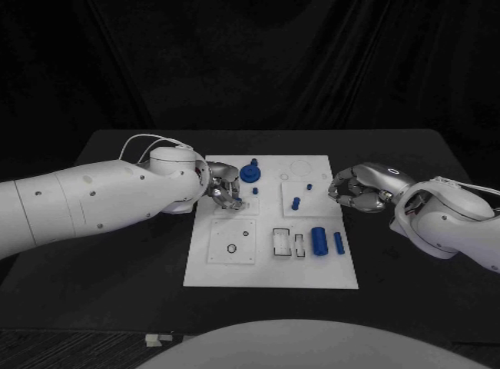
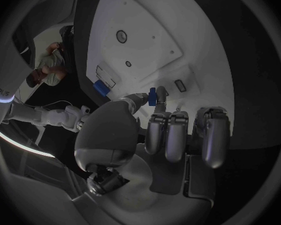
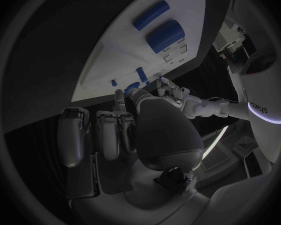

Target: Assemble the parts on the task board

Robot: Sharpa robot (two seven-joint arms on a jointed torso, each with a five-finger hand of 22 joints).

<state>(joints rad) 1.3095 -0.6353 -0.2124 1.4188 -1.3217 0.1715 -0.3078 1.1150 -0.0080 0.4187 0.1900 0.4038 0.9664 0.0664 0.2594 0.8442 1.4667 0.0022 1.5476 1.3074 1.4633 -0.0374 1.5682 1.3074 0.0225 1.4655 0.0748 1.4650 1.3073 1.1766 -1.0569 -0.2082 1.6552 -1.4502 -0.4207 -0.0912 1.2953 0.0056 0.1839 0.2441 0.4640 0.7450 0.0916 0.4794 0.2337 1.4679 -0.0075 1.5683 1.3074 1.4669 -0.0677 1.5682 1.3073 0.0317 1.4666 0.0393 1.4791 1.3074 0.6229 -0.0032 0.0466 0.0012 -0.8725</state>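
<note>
My left hand [image 1: 226,196] was down on the board's [image 1: 269,277] left side, just below the round blue part [image 1: 253,171] lying near the top. In the left wrist view, thumb and a finger [image 2: 160,96] pinched a small blue peg [image 2: 152,96], the other fingers curled in beside it. So I judged I was mid-placement, carrying that peg to a seat on the upper-left plate.

My right hand [image 1: 359,188] hung just off the board's right edge, fingers curled in on nothing I could see, waiting.

Parts not yet touched: a small peg [image 1: 296,204] lay loose in the middle of the board, and lower right lay a fat cylinder [image 1: 319,237] with a slim one [image 1: 339,243] beside it, next to the rectangular slots [image 1: 283,241].

Next, as I read it, I needed to bring the peg upright over its hole and press straight down; a tilt would jam it. I couldn't tell which hole from here, since my own fingers hid it.
</note>
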